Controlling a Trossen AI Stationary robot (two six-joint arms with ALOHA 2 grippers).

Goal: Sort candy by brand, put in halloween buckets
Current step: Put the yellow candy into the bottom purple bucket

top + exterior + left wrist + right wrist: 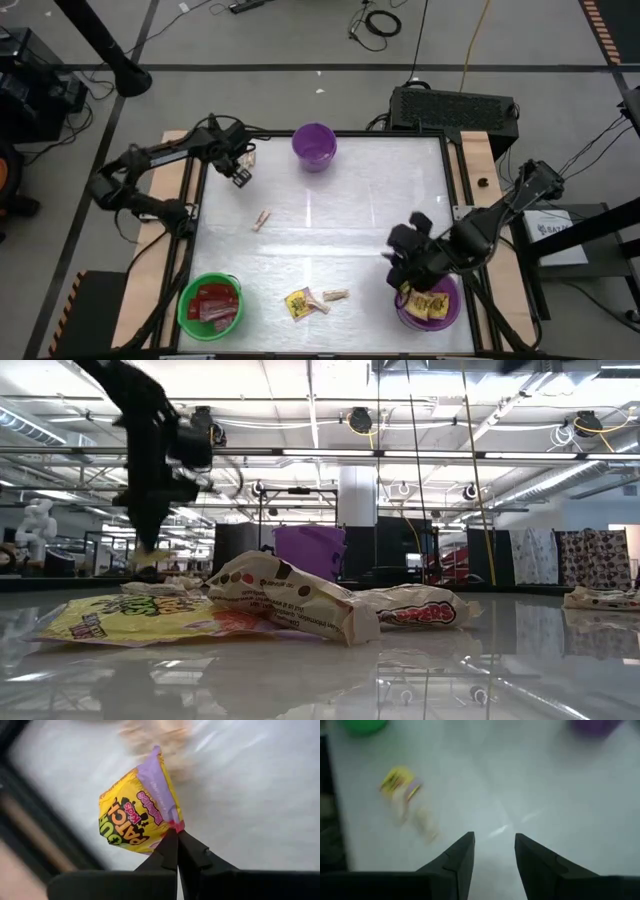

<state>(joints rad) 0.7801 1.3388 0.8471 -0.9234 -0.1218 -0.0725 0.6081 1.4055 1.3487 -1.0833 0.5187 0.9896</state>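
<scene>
The yellow packet (134,815) reads "SOUR PATCH KIDS" in dark letters, has a purple edge strip, and hangs by one corner from the left gripper (176,836), whose fingers are pressed together on it above the table's (330,220) far left corner. The right gripper (494,846) hovers with fingers part open and empty over bare table beside the near right purple bucket (430,305), which holds more yellow packets. A second purple bucket (314,146) stands just beside the left gripper, while the green bucket (211,304) with flat red packets (212,300) sits well apart from it.
</scene>
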